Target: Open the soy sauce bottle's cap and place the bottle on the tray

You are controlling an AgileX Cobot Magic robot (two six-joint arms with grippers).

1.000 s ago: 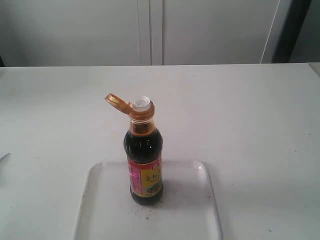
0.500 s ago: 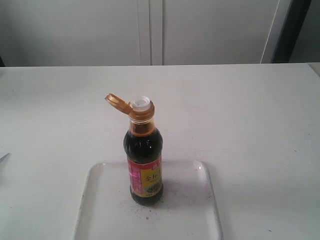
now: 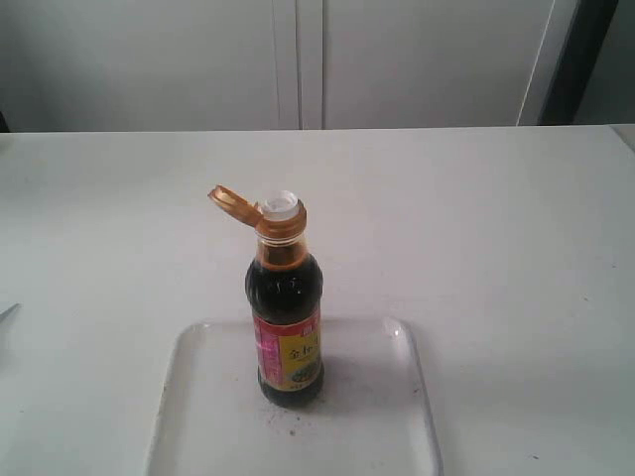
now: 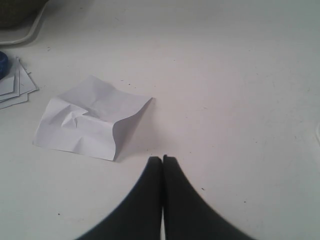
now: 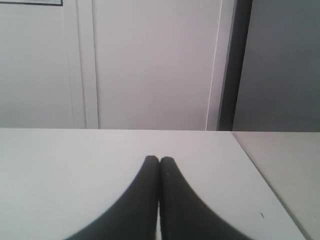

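Neither claw holds anything: the left claw (image 4: 162, 159) has its fingers pressed together over bare desk (image 3: 496, 218), and the right claw (image 5: 159, 160) is closed the same way, empty.

Between them the soy sauce bottle (image 3: 286, 327) stands upright on the tray (image 3: 377, 436), near the tray's far edge. Its cap (image 3: 233, 203) is flipped back on its hinge, leaving the white spout (image 3: 281, 205) bare, so both halves of the job look finished, which would explain why nothing grips it.

Farther out, a crumpled sheet of paper (image 4: 90, 117) lies on the desk near the left claw. Both arms are clear of the tray, neither showing in the exterior view, the right one pointing level toward the cabinet doors (image 5: 150, 65).
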